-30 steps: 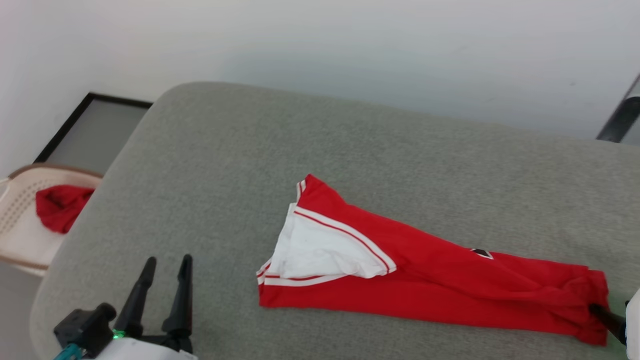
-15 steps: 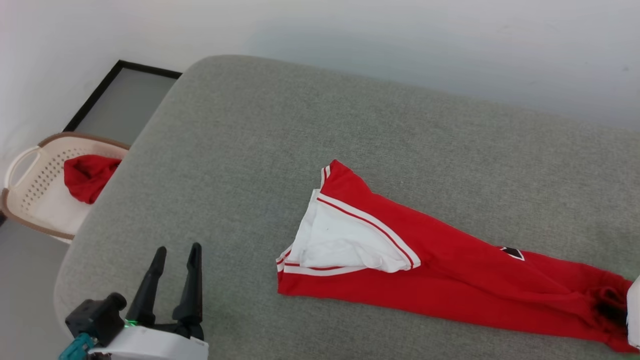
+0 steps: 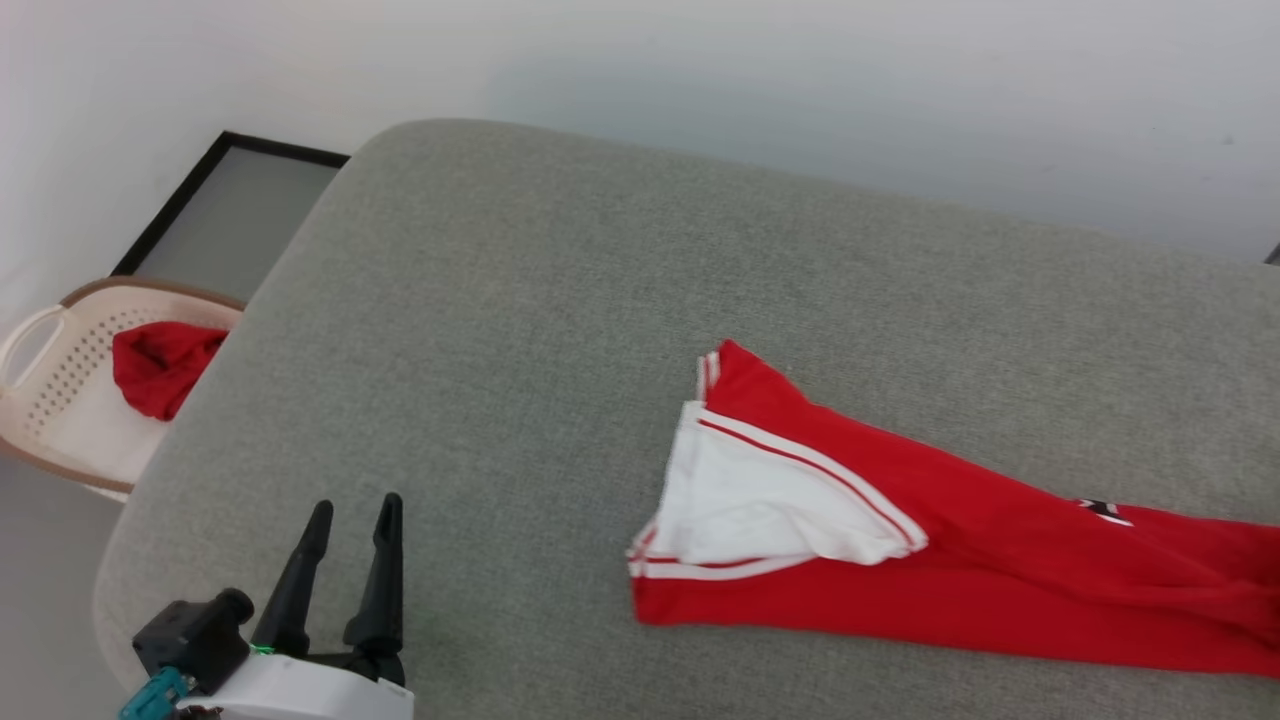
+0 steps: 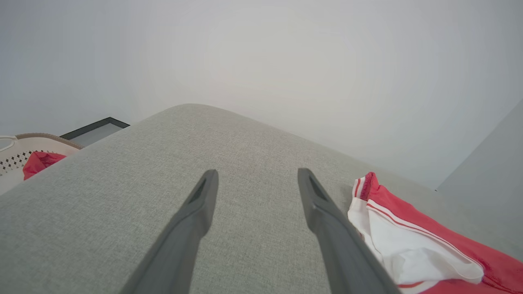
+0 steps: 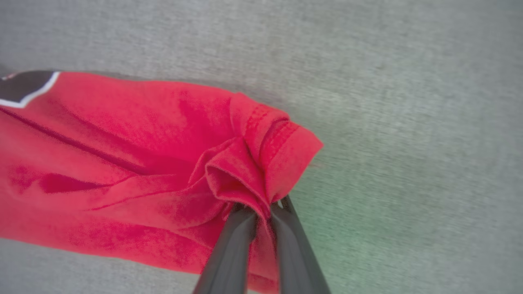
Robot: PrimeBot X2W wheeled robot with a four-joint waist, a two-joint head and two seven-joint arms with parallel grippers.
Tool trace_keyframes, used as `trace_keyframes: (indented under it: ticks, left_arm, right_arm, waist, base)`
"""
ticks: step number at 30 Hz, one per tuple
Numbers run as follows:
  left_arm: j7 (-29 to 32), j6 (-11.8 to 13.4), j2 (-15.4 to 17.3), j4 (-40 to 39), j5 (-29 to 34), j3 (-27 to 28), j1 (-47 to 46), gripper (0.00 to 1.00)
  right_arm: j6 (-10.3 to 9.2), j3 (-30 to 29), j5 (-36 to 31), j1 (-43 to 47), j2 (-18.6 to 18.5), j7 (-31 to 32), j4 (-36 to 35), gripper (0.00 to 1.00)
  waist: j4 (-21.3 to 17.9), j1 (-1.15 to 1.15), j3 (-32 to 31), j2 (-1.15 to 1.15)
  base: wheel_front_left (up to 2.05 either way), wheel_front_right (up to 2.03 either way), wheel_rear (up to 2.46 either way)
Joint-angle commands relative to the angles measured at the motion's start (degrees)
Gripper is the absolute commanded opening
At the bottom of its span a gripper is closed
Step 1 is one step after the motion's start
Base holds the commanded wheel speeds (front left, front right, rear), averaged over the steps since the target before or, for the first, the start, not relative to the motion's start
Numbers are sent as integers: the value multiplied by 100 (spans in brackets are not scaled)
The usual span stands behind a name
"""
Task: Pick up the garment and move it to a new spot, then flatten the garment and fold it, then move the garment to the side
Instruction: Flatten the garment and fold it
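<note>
The garment (image 3: pixel 960 570) is a red jersey with a white sleeve and striped trim. It lies in a long narrow strip on the grey cushion (image 3: pixel 600 300), running off the head view's right edge. A bit of black number shows on it. In the right wrist view my right gripper (image 5: pixel 261 206) is shut on the bunched red hem of the garment (image 5: pixel 163 163), with cloth pinched between the fingers. My left gripper (image 3: pixel 352 512) stands open at the lower left, well clear of the garment. The left wrist view shows the same left gripper (image 4: pixel 255 181) with the white sleeve (image 4: pixel 408 253) to its right.
A beige perforated basket (image 3: pixel 50 400) holding a plain red cloth bundle (image 3: pixel 160 365) stands off the cushion's left edge. A black-framed panel (image 3: pixel 240 210) lies on the floor behind it. A pale wall runs behind the cushion.
My right gripper has shut on the garment's hem, which now bunches between its fingers. The garment has slid toward the right. The head camera has shifted. The left gripper stays open.
</note>
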Motion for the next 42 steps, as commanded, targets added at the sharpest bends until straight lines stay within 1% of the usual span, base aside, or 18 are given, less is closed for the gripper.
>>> trace_keyframes:
  ticks: [1, 4, 7, 10, 12, 15, 16, 17, 19, 21, 24, 25, 30, 35, 39, 42]
  left_arm:
    - [-5, -24, 58, 42, -38, -14, 35, 100]
    - [-5, -25, 79, 82, -63, -49, 34, 100]
    - [-5, -22, 116, 139, -104, -39, 64, 100]
    - [-5, -22, 166, 187, -142, -21, 96, 100]
    - [-5, -22, 197, 208, -164, -13, 139, 100]
    - [-5, -22, 224, 227, -216, -6, 190, 100]
    - [-5, -22, 224, 227, -216, -6, 190, 100]
    - [-5, -22, 228, 243, -261, -25, 197, 100]
    - [-5, -22, 223, 252, -276, -65, 181, 100]
    - [-5, -22, 217, 278, -298, -100, 160, 100]
    - [-5, -22, 201, 335, -315, -179, 94, 100]
    - [-5, -22, 201, 335, -315, -179, 94, 100]
    - [-5, -22, 160, 430, -405, -298, 4, 100]
    - [-5, -23, 99, 529, -462, -448, -86, 100]
    - [-5, -23, 51, 582, -503, -559, -187, 100]
    - [-5, -23, 19, 622, -527, -594, -210, 100]
  right_arm:
    - [-17, -99, -54, -27, -150, -44, 76, 0]
    - [-16, -189, -51, -82, -302, -58, 96, 0]
    - [-15, -215, 73, -107, -377, -31, -75, 0]
    - [-14, -260, 469, -98, -283, 120, -480, 0]
    - [-14, -235, 704, -42, -264, 261, -873, 0]
    - [-14, -153, 1000, 42, -140, 473, -1521, 0]
    - [-14, -153, 1000, 42, -140, 473, -1521, 0]
    - [-14, -90, 1137, 59, -35, 581, -1942, 0]
    - [-14, 27, 1192, 52, 116, 669, -2268, 0]
    - [-14, 183, 1188, -49, 287, 716, -2530, 0]
    - [-14, 428, 1129, -256, 650, 683, -2685, 0]
    - [-14, 428, 1129, -256, 650, 683, -2685, 0]
    - [-14, 948, 917, -691, 1309, 562, -2483, 0]
    - [-14, 1456, 530, -1145, 1821, 295, -1924, 0]
    - [-14, 1807, 307, -1416, 2095, 82, -1415, 0]
    - [-14, 2028, 204, -1604, 2234, -81, -1074, 0]
  waist:
    - [-65, 0, -41, 0]
    - [-144, 0, -94, 0]
    - [-237, 0, -160, 0]
    - [-332, 0, -252, 0]
    - [-394, 0, -311, 0]
    - [-469, 0, -386, 0]
    - [-469, 0, -386, 0]
    - [-492, 0, -417, 0]
    - [-485, 0, -448, 0]
    - [-463, 0, -469, 0]
    - [-387, 0, -485, 0]
    - [-387, 0, -485, 0]
    - [-214, 0, -463, 0]
    - [3, 0, -406, 0]
    - [168, 0, -362, 0]
    - [237, 0, -318, 0]
  base:
    - [0, 0, 0]
    - [0, 0, 0]
    - [0, 0, 0]
    - [0, 0, 0]
    - [0, 0, 0]
    - [0, 0, 0]
    - [0, 0, 0]
    - [0, 0, 0]
    - [0, 0, 0]
    - [0, 0, 0]
    - [0, 0, 0]
    - [0, 0, 0]
    - [0, 0, 0]
    - [0, 0, 0]
    - [0, 0, 0]
    - [0, 0, 0]
